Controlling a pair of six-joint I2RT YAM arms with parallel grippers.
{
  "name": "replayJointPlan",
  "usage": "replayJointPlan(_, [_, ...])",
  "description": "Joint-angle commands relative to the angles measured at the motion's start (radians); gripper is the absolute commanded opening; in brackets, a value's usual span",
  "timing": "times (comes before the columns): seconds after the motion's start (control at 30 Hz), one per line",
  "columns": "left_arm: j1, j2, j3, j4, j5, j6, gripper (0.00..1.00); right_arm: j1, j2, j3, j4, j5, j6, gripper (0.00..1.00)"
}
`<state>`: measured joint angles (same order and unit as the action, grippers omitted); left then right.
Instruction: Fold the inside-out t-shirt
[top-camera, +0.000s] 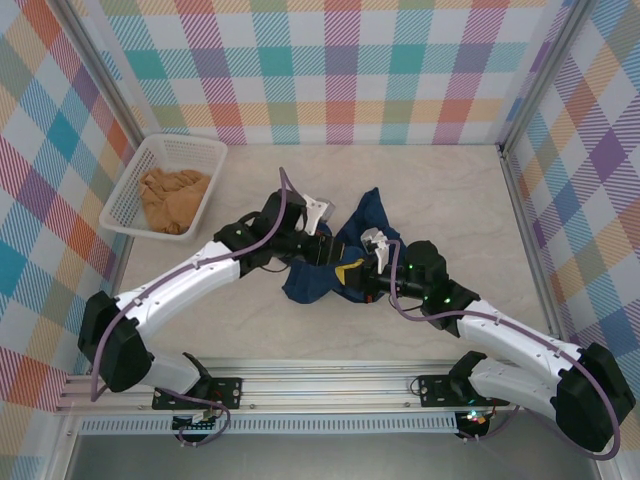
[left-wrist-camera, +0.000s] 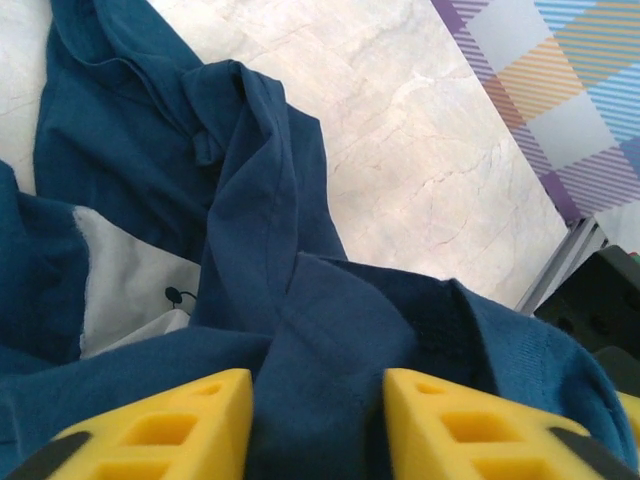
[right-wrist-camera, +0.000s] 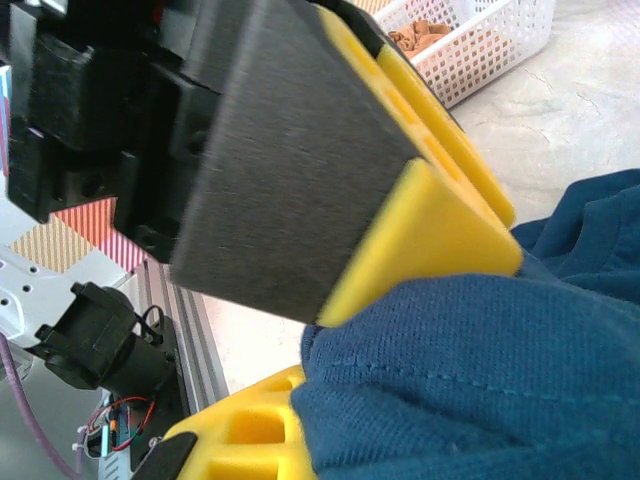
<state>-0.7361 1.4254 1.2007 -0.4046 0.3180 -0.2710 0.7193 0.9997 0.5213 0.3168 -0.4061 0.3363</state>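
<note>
— Where did the inside-out t-shirt (top-camera: 372, 214) lie?
— Crumpled in a heap in the middle of the counter (top-camera: 455, 190), between the two arms and well apart from the white basket (top-camera: 128, 190) holding the tan garment (top-camera: 172, 197).
— And the left gripper (left-wrist-camera: 318, 425)?
— Its yellow fingers (left-wrist-camera: 160, 432) were closing on a bunched navy fold, near a pale panel (left-wrist-camera: 125, 285).
— The right gripper (right-wrist-camera: 360, 340)?
— Closed on a thin bit of the same cloth.

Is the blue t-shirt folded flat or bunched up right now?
Bunched up. The t-shirt lies in a crumpled heap with loose ridges, and the left gripper is closing on its cloth while the right gripper pinches a thin bit of it.
</note>
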Motion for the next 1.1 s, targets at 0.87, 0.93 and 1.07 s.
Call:
replayJointPlan(0.87, [0.121,-0.454,-0.353,0.527,0.223,-0.063,0.0,-0.03,-0.192,0.011,-0.35,0.115,-0.097,0.49])
replayJointPlan(0.93, [0.122,-0.477,-0.378,0.535,0.227,-0.029,0.0,-0.09,-0.206,0.037,-0.399,0.091,-0.085,0.53])
replayJointPlan(1.07, [0.121,-0.53,-0.417,0.538,0.216,0.011,0.0,-0.257,-0.126,0.111,-0.455,0.015,0.038,0.61])
